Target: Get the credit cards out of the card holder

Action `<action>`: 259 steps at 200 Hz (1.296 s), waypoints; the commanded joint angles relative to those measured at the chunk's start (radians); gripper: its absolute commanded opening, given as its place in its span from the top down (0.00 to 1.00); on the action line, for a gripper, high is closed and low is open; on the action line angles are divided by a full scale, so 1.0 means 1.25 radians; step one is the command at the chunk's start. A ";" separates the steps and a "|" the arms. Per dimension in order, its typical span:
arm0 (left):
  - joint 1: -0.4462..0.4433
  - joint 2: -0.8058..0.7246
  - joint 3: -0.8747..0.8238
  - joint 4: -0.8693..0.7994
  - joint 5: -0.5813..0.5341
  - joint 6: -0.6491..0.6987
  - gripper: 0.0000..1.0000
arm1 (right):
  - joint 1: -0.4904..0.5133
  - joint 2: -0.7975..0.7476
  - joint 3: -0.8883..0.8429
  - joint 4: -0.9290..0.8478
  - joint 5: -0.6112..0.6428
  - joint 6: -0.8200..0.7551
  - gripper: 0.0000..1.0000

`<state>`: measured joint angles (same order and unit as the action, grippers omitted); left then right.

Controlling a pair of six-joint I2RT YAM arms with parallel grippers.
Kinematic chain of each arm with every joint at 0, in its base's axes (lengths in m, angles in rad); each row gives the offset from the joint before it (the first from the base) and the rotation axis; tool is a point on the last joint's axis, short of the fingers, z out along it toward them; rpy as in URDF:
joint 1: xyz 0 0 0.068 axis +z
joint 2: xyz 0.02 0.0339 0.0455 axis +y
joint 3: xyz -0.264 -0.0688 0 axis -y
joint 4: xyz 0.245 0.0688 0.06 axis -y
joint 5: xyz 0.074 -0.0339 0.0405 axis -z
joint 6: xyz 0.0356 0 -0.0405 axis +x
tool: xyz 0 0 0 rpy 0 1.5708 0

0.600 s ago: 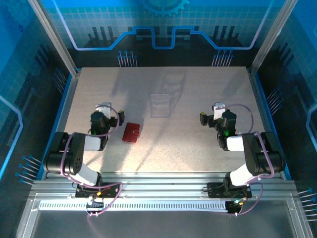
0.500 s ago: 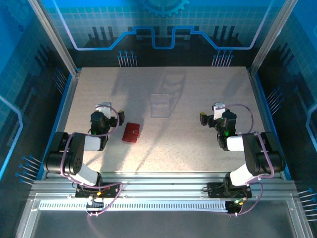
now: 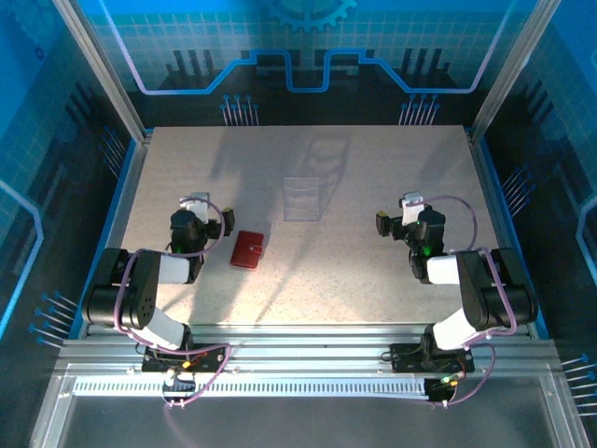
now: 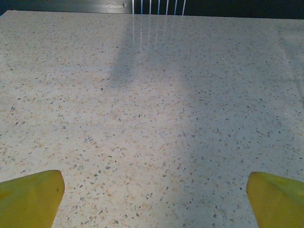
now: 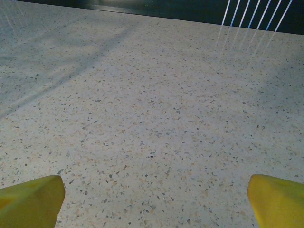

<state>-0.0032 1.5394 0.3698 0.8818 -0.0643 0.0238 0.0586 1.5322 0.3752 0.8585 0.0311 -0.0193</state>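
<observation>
Two grippers, both spread wide and holding nothing. From above: left gripper (image 3: 207,215) low over the table (image 3: 373,168), on the left side toward the front; right gripper (image 3: 399,217) likewise on the right side, well apart from the first. Both aimed toward the far side.

Between the two, much nearer the left one: wallet (image 3: 247,249), dark red, lying flat on the table, closed as far as can be told (red outside up). Just to the right of the left gripper and slightly nearer the front, not touching it. Well apart from the right gripper.

Farther back, near the middle of the table: tray (image 3: 302,198), clear plastic, hard to make out against the speckled top; contents impossible to tell. Apart from the wallet, behind it and a little to the right.

From the left wrist: left gripper (image 4: 154,190) gaping, yellow fingers (image 4: 28,197) in the two bottom corners, speckled table between them and ahead, up to the dark far edge. From the right wrist: much the same, right gripper (image 5: 154,190) gaping, yellow fingers (image 5: 280,197) in the bottom corners, speckled table between them, soft shadows across its left part.
</observation>
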 commanded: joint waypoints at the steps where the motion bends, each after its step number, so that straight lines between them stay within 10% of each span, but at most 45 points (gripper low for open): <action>1: -0.005 0.011 0.015 0.029 -0.009 -0.014 0.01 | 0.005 0.007 0.012 0.035 -0.011 -0.007 0.00; 200: -0.006 -0.027 -0.005 0.036 -0.033 -0.019 0.01 | 0.028 -0.002 0.004 0.049 0.047 -0.022 0.00; 259: -0.008 -0.127 0.048 -0.162 -0.066 -0.020 0.01 | 0.034 -0.093 0.050 -0.110 0.045 -0.028 0.00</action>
<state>-0.0032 1.4429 0.3820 0.8047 -0.1036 0.0223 0.0853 1.4670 0.3931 0.8024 0.0746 -0.0315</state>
